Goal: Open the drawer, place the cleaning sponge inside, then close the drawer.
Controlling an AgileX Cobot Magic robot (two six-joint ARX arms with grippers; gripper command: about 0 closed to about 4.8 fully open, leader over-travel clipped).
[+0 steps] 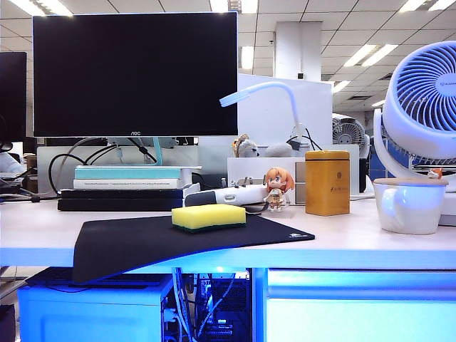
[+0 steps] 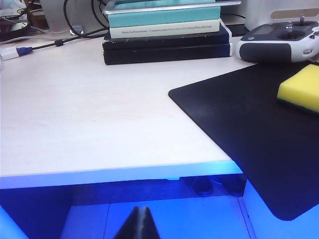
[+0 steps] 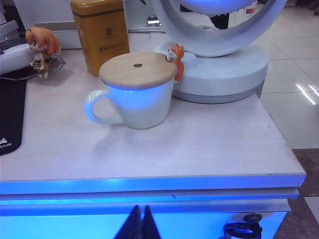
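Note:
The yellow cleaning sponge with a thin green underside lies flat on a black mat in the middle of the desk; one corner of the sponge shows in the left wrist view. The drawer is the pale blue-white panel under the desk's right half, pushed in flush; the drawer fills the low part of the right wrist view. My left gripper is shut, empty, held in front of the desk edge, left of the mat. My right gripper is shut, empty, just before the drawer front. Neither shows in the exterior view.
A lidded white mug, a golden tin, a figurine and a white fan stand on the right. A remote controller, stacked books and a monitor sit behind the mat. A computer tower is under the left side.

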